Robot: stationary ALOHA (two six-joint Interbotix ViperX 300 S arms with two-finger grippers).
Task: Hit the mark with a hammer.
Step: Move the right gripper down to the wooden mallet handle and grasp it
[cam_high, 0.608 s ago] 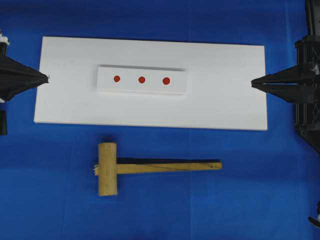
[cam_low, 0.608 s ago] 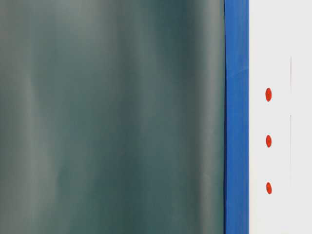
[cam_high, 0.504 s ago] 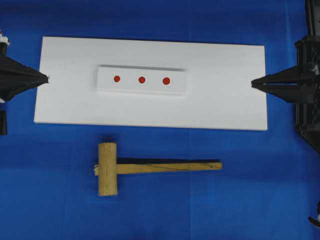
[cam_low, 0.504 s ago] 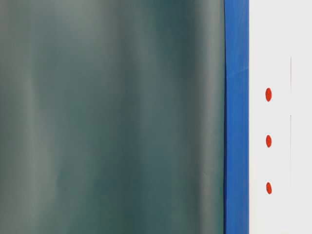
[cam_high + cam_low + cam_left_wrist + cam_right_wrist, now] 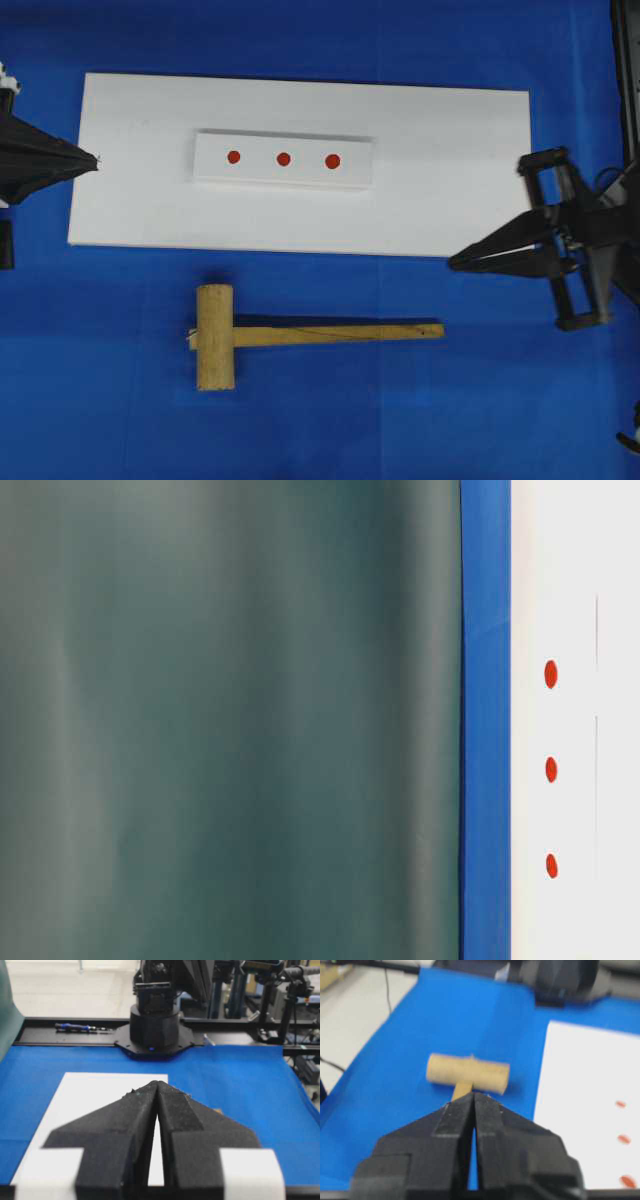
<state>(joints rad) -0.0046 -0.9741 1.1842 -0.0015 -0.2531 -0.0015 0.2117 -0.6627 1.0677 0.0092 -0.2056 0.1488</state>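
- On the blue table cover [image 5: 100, 400], near its front edge, the hammer [image 5: 300, 335] lies flat, just clear of the white board [image 5: 450, 150].
- Right gripper [image 5: 452, 264] clenched, empty, above the board's front right corner.
- Left gripper [image 5: 95, 157] clenched, empty, at the board's left edge.

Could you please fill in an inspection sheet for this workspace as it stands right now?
Surface: blue cloth with a white board lying flat on it.
Job's things: hammer on the cloth, beside the board, untouched; three red marks on a raised white strip.
Clutter: nothing seen.
End effectors: left end effector shut, at the board's left edge; right end effector shut, empty, pointing toward the hammer's handle.
Cables: one on the floor.
Surroundings: green curtain; blue-handled tool on the frame.
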